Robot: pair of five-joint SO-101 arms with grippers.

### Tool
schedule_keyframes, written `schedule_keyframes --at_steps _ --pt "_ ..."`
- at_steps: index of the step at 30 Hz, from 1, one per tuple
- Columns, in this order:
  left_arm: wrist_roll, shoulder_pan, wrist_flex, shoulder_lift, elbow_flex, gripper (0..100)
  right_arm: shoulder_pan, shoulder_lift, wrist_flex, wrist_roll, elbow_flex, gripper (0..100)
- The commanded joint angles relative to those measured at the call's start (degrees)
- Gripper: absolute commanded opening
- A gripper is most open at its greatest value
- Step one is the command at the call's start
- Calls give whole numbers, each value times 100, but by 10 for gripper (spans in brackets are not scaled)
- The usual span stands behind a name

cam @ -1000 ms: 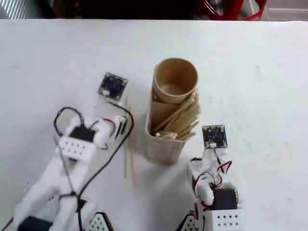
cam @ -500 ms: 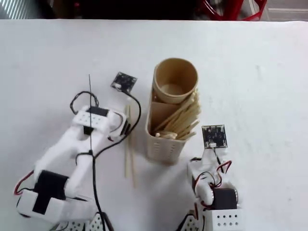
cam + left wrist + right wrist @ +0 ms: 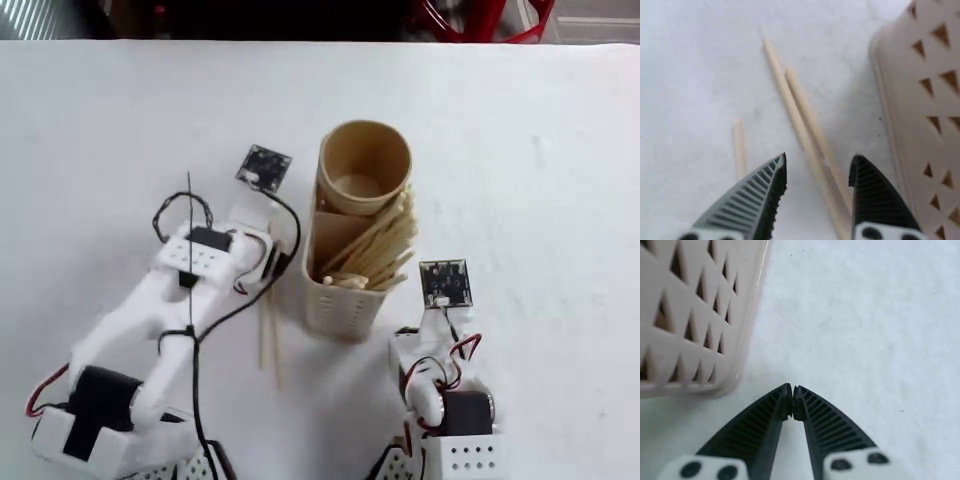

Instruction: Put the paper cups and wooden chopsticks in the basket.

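Left gripper [image 3: 820, 160]: fingers held apart, low over the loose chopsticks [image 3: 795, 115], just beside the basket [image 3: 925, 100].
Right gripper [image 3: 792, 390]: fingers pressed together, nothing between them, near the basket's corner.
Loose chopsticks: laid on the white table [image 3: 520, 150], two side by side and a third apart.
Basket: paper cup [image 3: 362, 185] upright in one compartment, bundled chopsticks [image 3: 375, 250] leaning in the other.

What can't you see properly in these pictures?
- High view: how many paper cups are stacked; the top one hides any below.
- High view: the loose chopsticks' far ends; the left arm covers them.
- Left wrist view: the chopsticks' near ends, behind the left gripper.
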Motion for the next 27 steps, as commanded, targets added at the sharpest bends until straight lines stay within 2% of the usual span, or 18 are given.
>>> schedule_keyframes --at_steps 1,4,11,17,22,27 --pt "-220 48 -62 268 -237 214 48 -13 22 9 53 19" --pt "-229 48 185 549 -545 209 48 -13 22 9 53 19" --pt "-237 57 730 1086 -1160 106 48 -13 22 9 53 19" --pt "-273 -347 826 1068 -1284 69 48 -13 22 9 53 19" --pt "-756 -444 870 884 -1433 75 48 -13 22 9 53 19" --pt "-835 -347 976 470 -1327 153 48 -13 22 9 53 19"
